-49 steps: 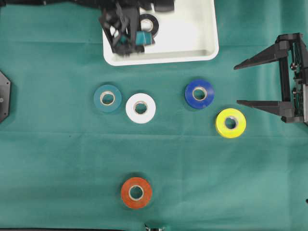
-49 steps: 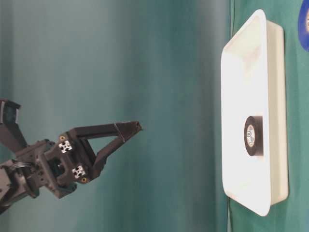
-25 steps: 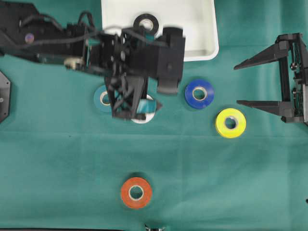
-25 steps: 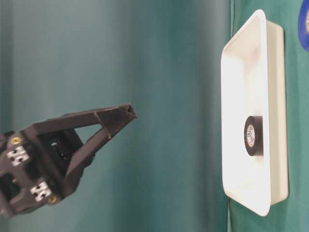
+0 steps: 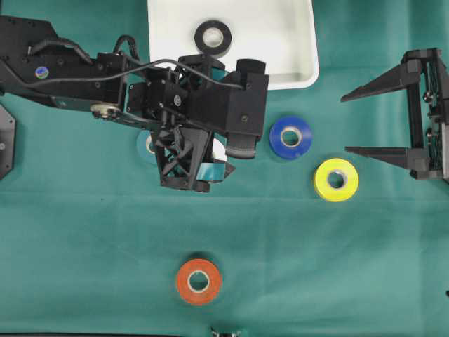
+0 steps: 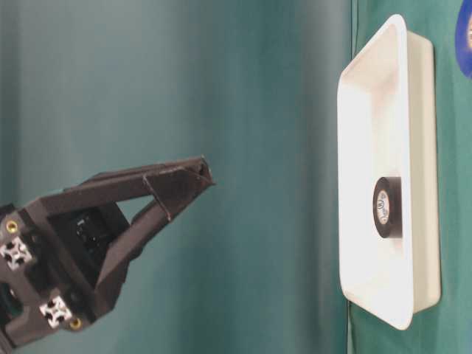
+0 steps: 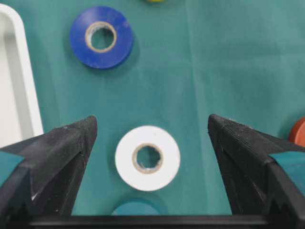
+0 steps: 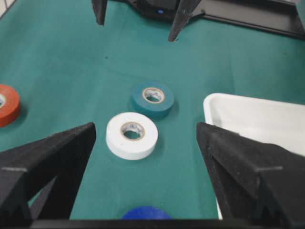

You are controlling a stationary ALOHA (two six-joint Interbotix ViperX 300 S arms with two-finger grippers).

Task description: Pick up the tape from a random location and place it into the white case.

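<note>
We're hovering the left gripper (image 7: 148, 138), jaws spread and empty, over the white tape roll (image 7: 147, 158) on the green tabletop (image 5: 316, 267). Next: draw back to the left, still empty.

The black left arm reaches in from the left edge of the overhead view, its black, teal-padded left gripper (image 5: 198, 179) hanging with jaws spread wide and nothing between them. At the right edge, the black right gripper (image 5: 356, 121) lies level, its two long fingers parted and pointing toward the middle, empty.
</note>
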